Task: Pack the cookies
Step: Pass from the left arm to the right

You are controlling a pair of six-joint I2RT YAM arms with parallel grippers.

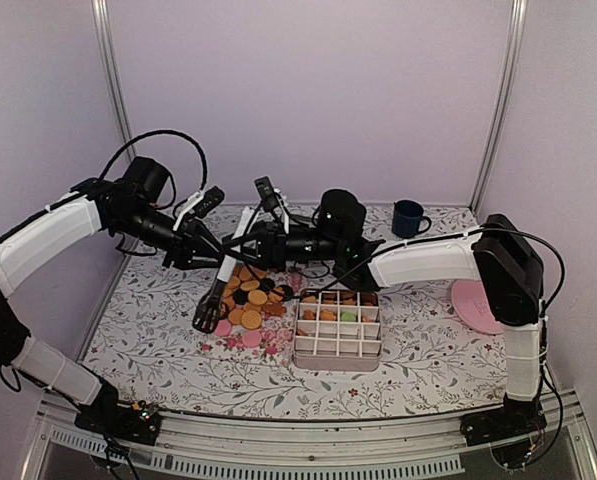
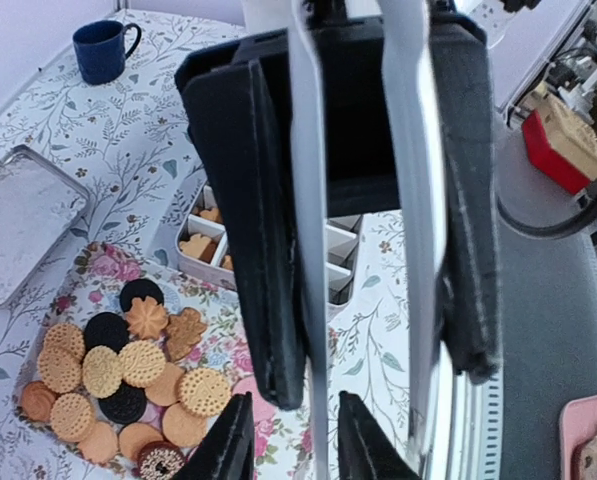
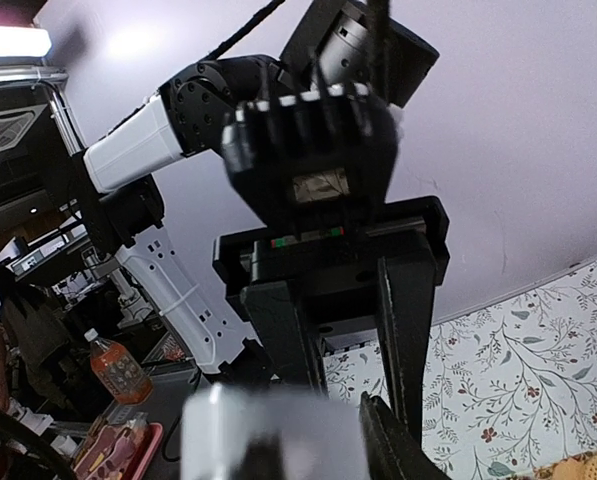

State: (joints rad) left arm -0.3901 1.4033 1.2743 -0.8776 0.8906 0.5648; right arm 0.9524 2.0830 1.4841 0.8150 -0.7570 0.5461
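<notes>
So the white divided box [image 1: 338, 325] on the floral tabletop [image 1: 428, 350] already has a few cookies [image 1: 250, 300] in its cells, one green, with most still piled just left of it. One blue mug [image 1: 409, 217] sits at the back. Both arms meet above the pile; the left gripper [image 1: 221, 243] shows its fingers [image 2: 228, 445] parted around the white handle of a spatula, the right gripper [image 1: 263, 243] can't be read.

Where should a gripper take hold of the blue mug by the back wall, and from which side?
Probably the mug's rim, from above, one finger inside and one outside: it stands upright with its mouth open. The handle sticks out to its right, so close across the wall away from it. It stands alone, nothing crowding it.
</notes>
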